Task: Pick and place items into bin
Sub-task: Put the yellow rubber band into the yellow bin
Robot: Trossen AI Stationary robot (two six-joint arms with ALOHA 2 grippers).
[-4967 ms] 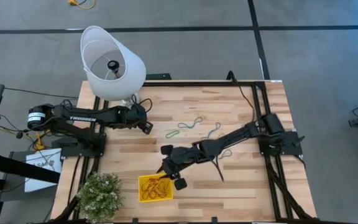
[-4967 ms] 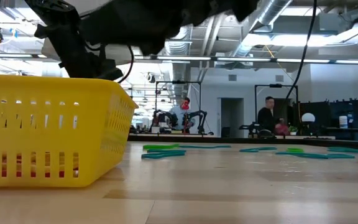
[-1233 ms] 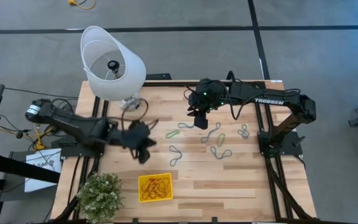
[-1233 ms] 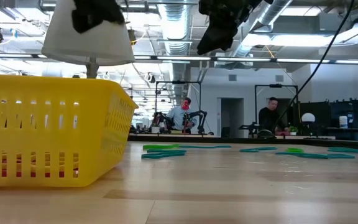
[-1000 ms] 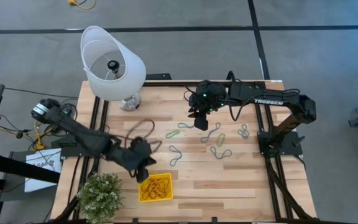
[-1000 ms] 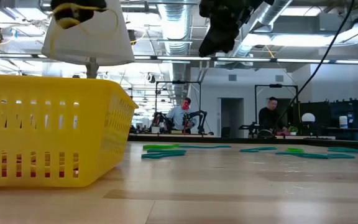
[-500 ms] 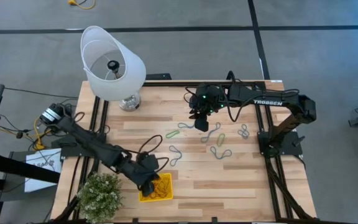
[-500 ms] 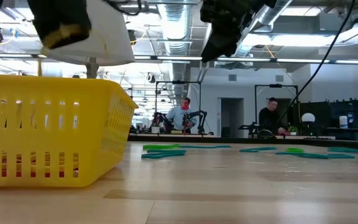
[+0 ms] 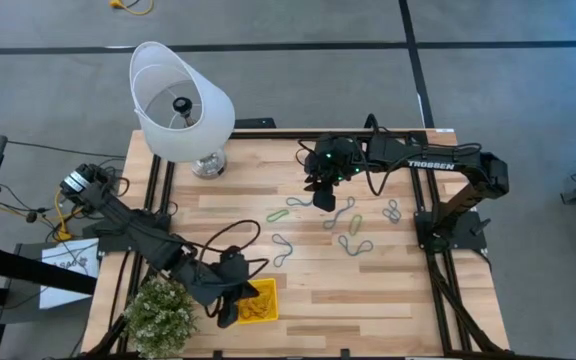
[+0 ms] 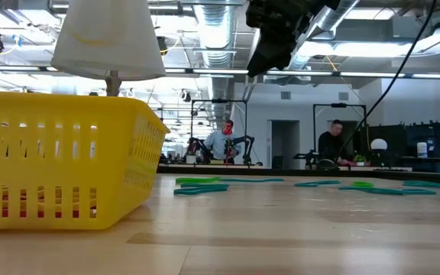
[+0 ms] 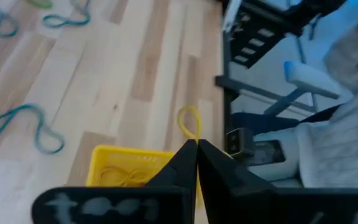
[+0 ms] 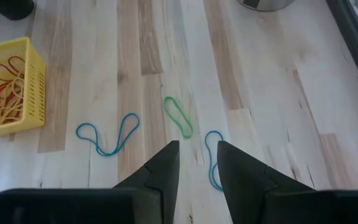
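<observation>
Overhead, the pale slatted-wood tabletop (image 9: 388, 290) fills the middle of a grey floor, with a big white cone-shaped lampshade (image 9: 180, 102) on a metal foot at its far left corner and a bushy green potted plant (image 9: 160, 312) at the near left corner. Beyond the table, in the low view, an open workshop shows with ceiling pipes and two people (image 10: 225, 141) at benches far back.

Next in size, the small square bright-yellow plastic bin (image 9: 258, 302) sits on the near edge of the tabletop just beside the plant, with a tangle of orange and yellow rubber-band loops inside it (image 12: 6, 93). The left arm's black cable curls over the boards just behind the bin.

The left hand (image 9: 230, 305) hangs over the bin's left side, its fingers pressed tight together and pinching a thin yellow rubber-band loop (image 11: 189, 121) that sticks out past their tips above the bin.

The right hand (image 9: 323, 196) hovers over the far middle of the tabletop, well apart from the bin, its fingers (image 12: 163, 167) spread with nothing between them. Just beneath and ahead of it lie a green rubber-band loop (image 12: 178, 116) and two blue loops (image 12: 107, 137), with more blue and green loops (image 9: 358, 240) scattered towards the right side.
</observation>
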